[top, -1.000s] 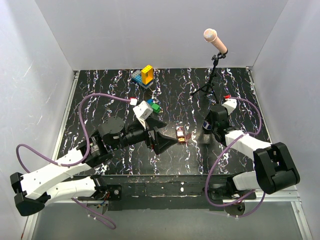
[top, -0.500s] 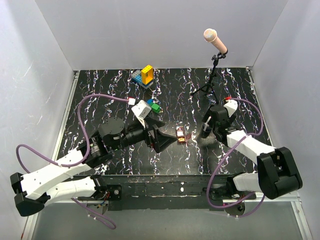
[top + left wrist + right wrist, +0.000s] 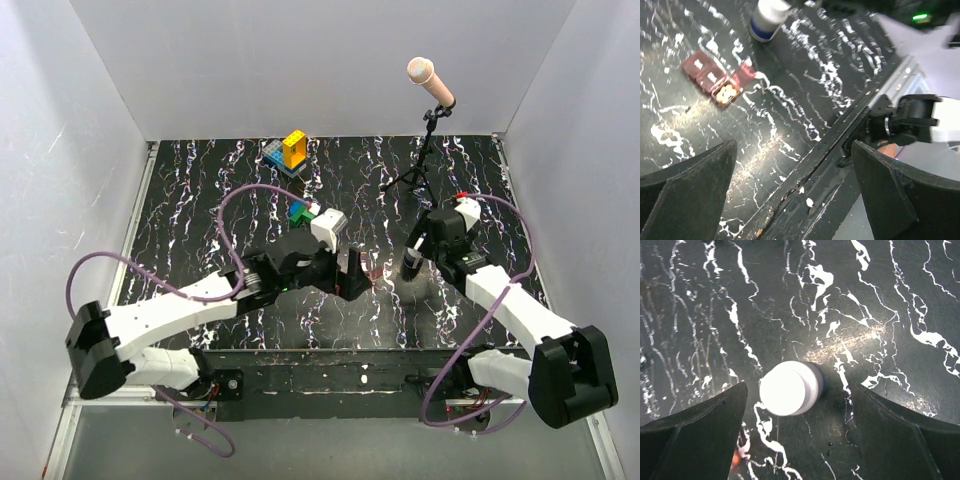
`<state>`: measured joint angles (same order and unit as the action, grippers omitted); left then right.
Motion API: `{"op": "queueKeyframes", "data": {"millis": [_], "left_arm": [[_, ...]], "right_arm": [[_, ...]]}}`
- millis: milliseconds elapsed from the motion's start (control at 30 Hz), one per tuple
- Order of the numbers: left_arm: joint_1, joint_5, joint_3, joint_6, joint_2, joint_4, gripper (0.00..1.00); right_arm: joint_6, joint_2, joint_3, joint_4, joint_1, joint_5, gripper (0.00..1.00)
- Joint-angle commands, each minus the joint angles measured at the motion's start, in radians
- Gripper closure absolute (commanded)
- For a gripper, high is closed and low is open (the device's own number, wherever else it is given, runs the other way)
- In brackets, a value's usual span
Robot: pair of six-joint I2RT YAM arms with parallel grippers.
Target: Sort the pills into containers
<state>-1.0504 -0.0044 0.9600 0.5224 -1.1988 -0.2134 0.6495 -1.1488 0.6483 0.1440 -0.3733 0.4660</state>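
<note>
The containers, a small brown pill box (image 3: 710,80), lie on the black marbled table at the upper left of the left wrist view. One compartment has its lid up, with yellow pills (image 3: 726,92) inside. My left gripper (image 3: 795,200) is open and hangs over the table's front edge, short of the box. In the top view this gripper (image 3: 350,278) covers most of the box. My right gripper (image 3: 797,427) is open above a white bottle with a white cap (image 3: 790,388). The bottle stands upright between the fingers and touches neither. The same bottle (image 3: 767,20) shows just beyond the box.
Blue and yellow toy blocks (image 3: 290,152) stand at the back, with green and blue ones (image 3: 300,212) nearer the middle. A microphone stand (image 3: 425,130) rises at the back right. The table's front edge (image 3: 840,145) and the right arm's base (image 3: 910,120) lie below my left gripper.
My left arm has come down toward the pill box. My right gripper has spread wide around the bottle, which stays standing on the table.
</note>
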Motion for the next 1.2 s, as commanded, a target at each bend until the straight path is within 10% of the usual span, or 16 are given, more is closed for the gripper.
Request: {"op": "queueKeyframes", "data": {"millis": [0, 900, 1167], "left_arm": [[0.013, -0.060, 0.080, 0.111, -0.119, -0.102, 0.02], [0.394, 0.392, 0.036, 0.327, -0.547, 0.111, 0.03], [0.395, 0.452, 0.111, 0.338, -0.694, 0.158, 0.25]], "right_arm": [[-0.039, 0.058, 0.089, 0.156, 0.004, -0.070, 0.09], [-0.113, 0.256, 0.025, 0.276, 0.004, -0.547, 0.09], [-0.067, 0.218, -0.049, 0.195, 0.007, -0.615, 0.28]]}}
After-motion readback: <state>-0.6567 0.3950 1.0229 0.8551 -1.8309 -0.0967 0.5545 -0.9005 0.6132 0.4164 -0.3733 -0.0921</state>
